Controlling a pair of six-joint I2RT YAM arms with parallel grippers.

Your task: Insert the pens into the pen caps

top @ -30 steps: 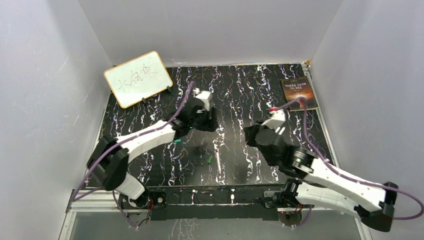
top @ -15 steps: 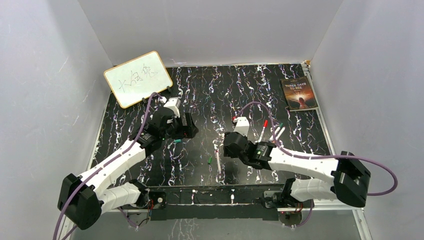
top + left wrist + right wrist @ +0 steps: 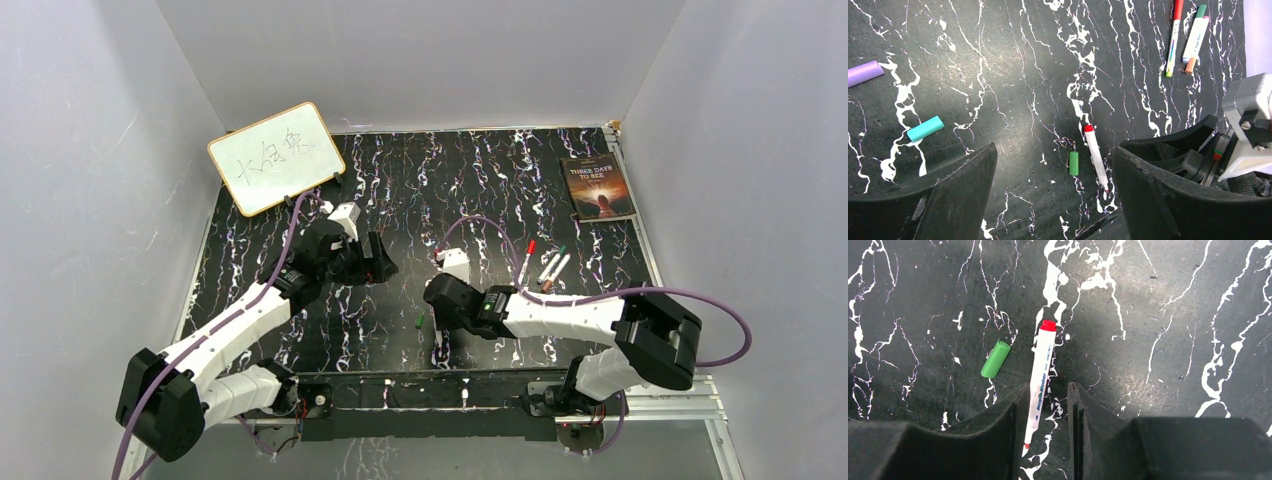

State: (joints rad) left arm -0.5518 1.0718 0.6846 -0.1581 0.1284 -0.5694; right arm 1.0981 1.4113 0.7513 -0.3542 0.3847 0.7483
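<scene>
A white pen (image 3: pixel 1043 365) with a red end lies on the black marbled table, its lower half between the fingers of my right gripper (image 3: pixel 1048 387). The jaws stand open, with a gap on the pen's right side. A green pen cap (image 3: pixel 995 358) lies just left of it. From above, the right gripper (image 3: pixel 438 312) hangs over this pen (image 3: pixel 437 340), to the right of the green cap (image 3: pixel 419 322). My left gripper (image 3: pixel 1054 155) is wide open and empty above the table, with a teal cap (image 3: pixel 925 128) and a purple cap (image 3: pixel 863 73) to its left. The left gripper (image 3: pixel 383 262) sits left of centre.
Three capped pens lie together at the right: a red-capped one (image 3: pixel 526 260) and two more (image 3: pixel 555 265). A small whiteboard (image 3: pixel 276 157) leans at the back left. A dark book (image 3: pixel 598 186) lies at the back right. White walls enclose the table.
My right arm has swung left, away from the pens at the right, to the loose pen near the front, and its jaws have opened. The left gripper has drawn back leftward and opened wide.
</scene>
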